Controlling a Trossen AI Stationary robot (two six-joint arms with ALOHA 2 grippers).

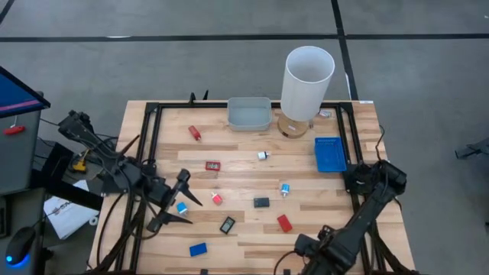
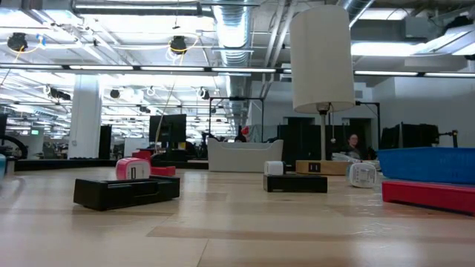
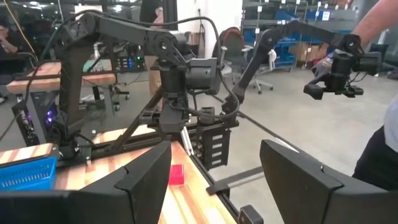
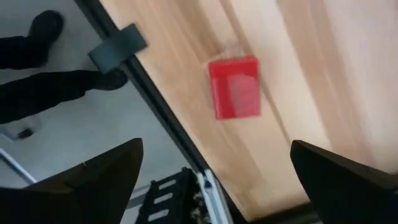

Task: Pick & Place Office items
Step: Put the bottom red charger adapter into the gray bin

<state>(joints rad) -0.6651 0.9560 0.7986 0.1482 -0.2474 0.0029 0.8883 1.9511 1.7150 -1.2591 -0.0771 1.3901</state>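
Small office items lie scattered on the wooden table [image 1: 244, 179]: a red block [image 1: 284, 223] [image 4: 234, 87], a black block [image 1: 261, 202], a blue block [image 1: 198, 249], a black framed rectangle [image 1: 228, 224] and a red one [image 1: 212, 165]. There are also white-and-blue pieces [image 1: 285, 189]. My left gripper [image 1: 194, 212] [image 3: 214, 177] is open near the table's left edge. A small blue-and-white piece [image 1: 182, 207] lies on the table well below it. My right gripper [image 4: 217, 180] is open by the near edge, above and near the red block.
A grey tray [image 1: 250, 113] sits at the far edge beside a lamp with a tall white shade [image 1: 307, 82]. A flat blue tray [image 1: 330, 153] lies on the right. A black frame [image 1: 149, 145] rims the table. A person's legs [image 4: 37, 50] stand by the near edge.
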